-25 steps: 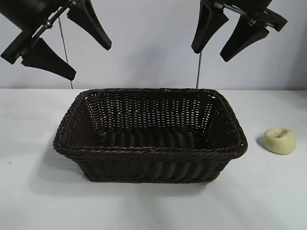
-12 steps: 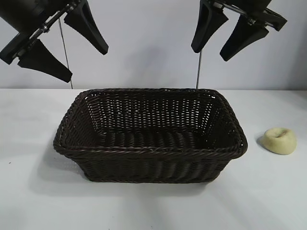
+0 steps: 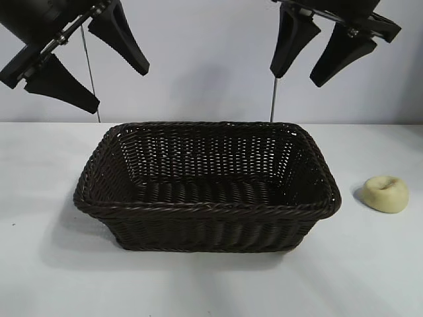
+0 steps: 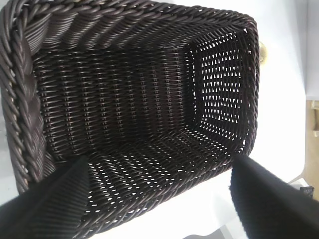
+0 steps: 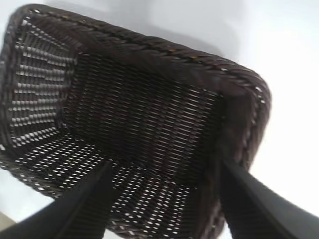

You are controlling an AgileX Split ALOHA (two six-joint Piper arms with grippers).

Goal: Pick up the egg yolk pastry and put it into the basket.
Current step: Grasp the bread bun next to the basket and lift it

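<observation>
The egg yolk pastry (image 3: 386,193), a small pale yellow bun with a dimple, lies on the white table to the right of the basket. The dark woven basket (image 3: 205,210) stands in the middle with nothing in it. My left gripper (image 3: 117,86) hangs open high above the basket's left end, holding nothing. My right gripper (image 3: 297,76) hangs open high above the basket's back right corner, well up and to the left of the pastry. The left wrist view looks down into the basket (image 4: 124,99) between the open left gripper (image 4: 159,164). The right wrist view shows the basket (image 5: 149,114) beyond the right gripper (image 5: 167,167), with no pastry in sight.
White table (image 3: 53,264) runs all around the basket, with a pale wall behind it. Two thin seams run down the wall behind the basket.
The right gripper has shifted slightly to the right. The left gripper edged a little down and left earlier, then held still. Pastry and basket have not moved.
</observation>
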